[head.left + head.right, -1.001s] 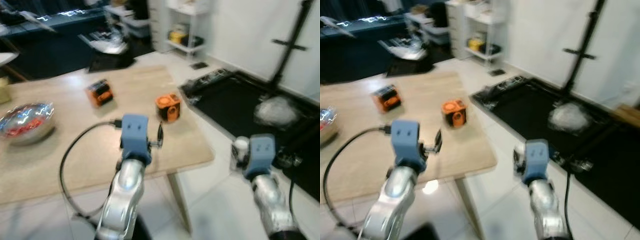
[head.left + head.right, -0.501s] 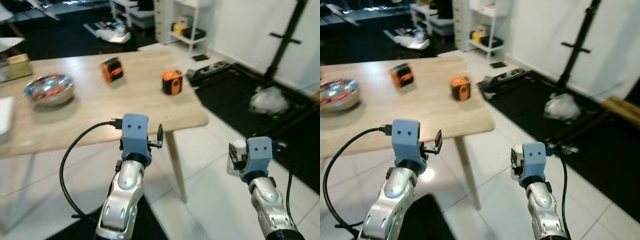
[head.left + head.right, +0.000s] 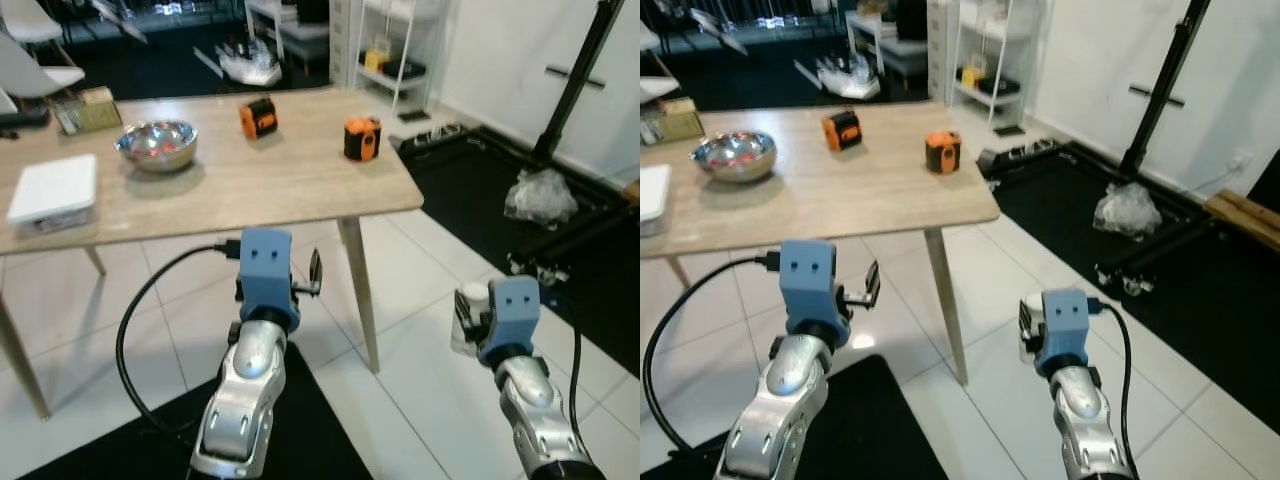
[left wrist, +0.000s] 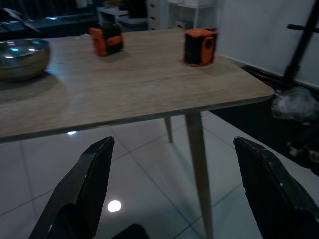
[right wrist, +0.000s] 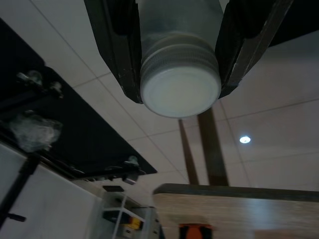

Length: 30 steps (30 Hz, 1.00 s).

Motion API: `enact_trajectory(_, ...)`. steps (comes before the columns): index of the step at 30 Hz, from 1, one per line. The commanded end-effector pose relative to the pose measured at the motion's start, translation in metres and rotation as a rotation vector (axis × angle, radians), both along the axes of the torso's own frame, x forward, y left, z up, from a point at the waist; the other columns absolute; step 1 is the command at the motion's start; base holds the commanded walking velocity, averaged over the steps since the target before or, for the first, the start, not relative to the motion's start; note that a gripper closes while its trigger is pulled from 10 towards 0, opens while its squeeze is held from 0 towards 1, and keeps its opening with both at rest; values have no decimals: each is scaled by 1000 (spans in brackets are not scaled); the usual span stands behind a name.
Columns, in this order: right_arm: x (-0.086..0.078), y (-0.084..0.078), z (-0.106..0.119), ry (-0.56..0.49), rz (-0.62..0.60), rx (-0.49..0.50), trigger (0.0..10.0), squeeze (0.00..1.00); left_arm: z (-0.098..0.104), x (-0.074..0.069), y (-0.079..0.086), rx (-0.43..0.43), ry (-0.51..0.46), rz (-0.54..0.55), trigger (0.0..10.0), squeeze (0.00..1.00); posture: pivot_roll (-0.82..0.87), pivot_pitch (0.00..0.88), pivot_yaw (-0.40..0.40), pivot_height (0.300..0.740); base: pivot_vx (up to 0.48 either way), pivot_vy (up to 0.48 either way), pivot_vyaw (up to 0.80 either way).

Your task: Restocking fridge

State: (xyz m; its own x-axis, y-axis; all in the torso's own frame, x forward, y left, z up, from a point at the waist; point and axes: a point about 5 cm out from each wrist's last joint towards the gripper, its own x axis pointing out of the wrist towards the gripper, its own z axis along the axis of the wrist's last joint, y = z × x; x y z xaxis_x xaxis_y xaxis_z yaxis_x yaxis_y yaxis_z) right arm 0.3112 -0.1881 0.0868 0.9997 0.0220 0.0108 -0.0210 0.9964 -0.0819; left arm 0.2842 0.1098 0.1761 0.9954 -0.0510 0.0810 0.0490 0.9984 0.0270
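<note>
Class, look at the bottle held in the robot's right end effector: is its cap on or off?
On. The right wrist view shows a whitish ribbed cap closing the bottle, which sits clamped between the right end effector's black fingers.

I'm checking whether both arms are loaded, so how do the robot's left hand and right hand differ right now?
The left hand is open with its two black fingers spread and nothing between them, while the right hand is shut on a translucent plastic bottle with a white screw cap. The left hand points toward the light wooden table; the right hand sits off to the table's side, above the white tiled floor. Both are raised in front of the robot on silver arms.
</note>
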Motion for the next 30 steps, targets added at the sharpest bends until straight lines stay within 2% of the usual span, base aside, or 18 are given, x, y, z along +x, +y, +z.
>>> enact_trajectory(1, 1, -2, 7, -40, -2, -15, 10000, 0, -3, 0, -2, 8, 18, -3, 10000, 0, -55, 63, -9, 740, 0, 0, 0)
enact_trajectory(19, 2, -2, 6, -35, -5, -8, 10000, 0, -6, 2, 0, 12, 27, 5, 10000, 0, -56, 60, -9, 740, 0, 0, 0)
enact_trajectory(30, 0, -4, 2, -12, -14, 5, 10000, 0, -8, 1, 0, 18, 36, 2, 10000, 0, -55, 63, -9, 740, 0, 0, -764)
